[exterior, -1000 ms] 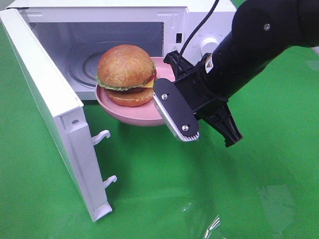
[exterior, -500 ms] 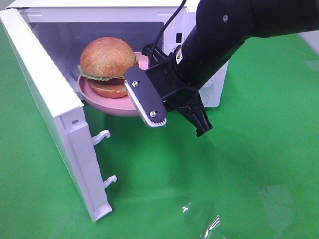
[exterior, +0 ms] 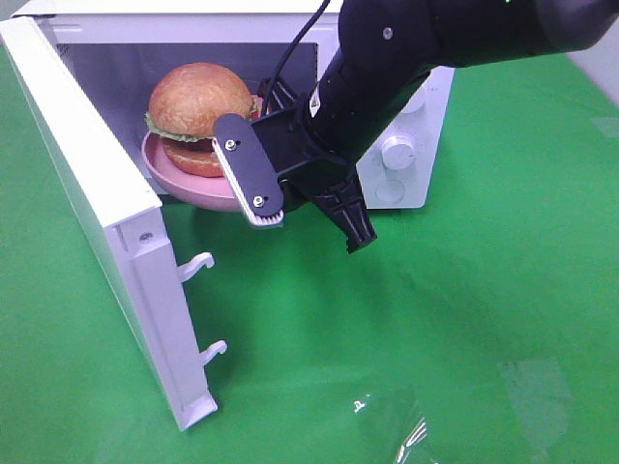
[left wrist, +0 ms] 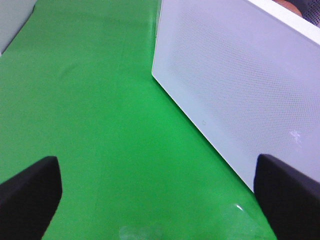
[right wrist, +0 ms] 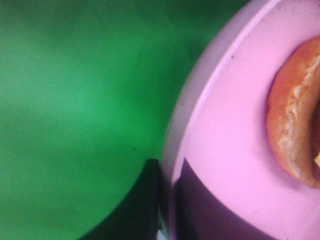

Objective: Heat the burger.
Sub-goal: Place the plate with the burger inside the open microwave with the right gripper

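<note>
The burger (exterior: 198,101), with a golden-brown bun and green lettuce, sits on a round pink plate (exterior: 184,184). The plate hangs in the mouth of the white microwave (exterior: 406,179), partly inside the cavity. My right gripper (exterior: 253,198) is shut on the plate's near-right rim. In the right wrist view the plate (right wrist: 225,150) fills the right half of the frame, with the burger (right wrist: 295,125) at its edge and the right gripper (right wrist: 165,205) pinching the rim. My left gripper (left wrist: 160,200) stands open over green cloth with nothing between its fingers.
The microwave door (exterior: 87,174) swings wide open to the left, its latch hooks (exterior: 198,263) pointing right. The left wrist view shows the door's outer face (left wrist: 235,85). Control knobs (exterior: 397,153) are on the microwave's right panel. Green cloth (exterior: 435,338) covers the table.
My right arm has carried the plate and burger left and farther back, from in front of the microwave opening into its mouth. The left gripper has not moved.
</note>
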Motion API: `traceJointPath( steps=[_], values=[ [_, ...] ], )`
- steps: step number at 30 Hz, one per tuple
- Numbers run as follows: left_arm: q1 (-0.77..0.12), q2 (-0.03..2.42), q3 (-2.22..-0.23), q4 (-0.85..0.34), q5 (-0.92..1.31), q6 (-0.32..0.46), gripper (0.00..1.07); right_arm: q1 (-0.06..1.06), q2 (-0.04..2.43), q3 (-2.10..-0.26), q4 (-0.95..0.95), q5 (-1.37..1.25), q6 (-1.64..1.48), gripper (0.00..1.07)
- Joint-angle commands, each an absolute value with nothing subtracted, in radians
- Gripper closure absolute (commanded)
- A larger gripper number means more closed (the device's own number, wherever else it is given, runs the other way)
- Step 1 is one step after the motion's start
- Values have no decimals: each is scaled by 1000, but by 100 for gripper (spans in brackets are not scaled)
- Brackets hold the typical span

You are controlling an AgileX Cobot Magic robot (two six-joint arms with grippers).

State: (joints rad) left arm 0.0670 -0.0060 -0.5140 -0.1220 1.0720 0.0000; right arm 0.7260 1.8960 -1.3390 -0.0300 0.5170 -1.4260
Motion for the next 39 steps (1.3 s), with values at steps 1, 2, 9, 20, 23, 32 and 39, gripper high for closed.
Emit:
traceJointPath(
  steps=[1, 2, 9, 20, 23, 32, 39],
  values=[
    [70, -21, -514, -127, 1065, -10, 10, 727, 1901, -1375, -31, 458, -1402, 107],
    [70, -21, -514, -127, 1065, -10, 10, 727, 1914, -1396, -37, 459, -1384, 107],
    [70, -21, -514, -127, 1065, -10, 10, 727, 1965, -1464, -109, 463, -1273, 107],
    [70, -21, -514, -127, 1065, -10, 10, 727, 2044, -1563, -179, 492, -1164, 107],
    [70, -21, -514, -127, 1065, -10, 10, 727, 2074, -1594, -189, 493, -1116, 107],
    [70, -21, -514, -127, 1065, -10, 10, 725, 2158, -1691, -262, 493, -996, 107],
    [70, -21, -514, -127, 1065, -10, 10, 724, 2209, -1771, -322, 513, -894, 107]
  ],
)
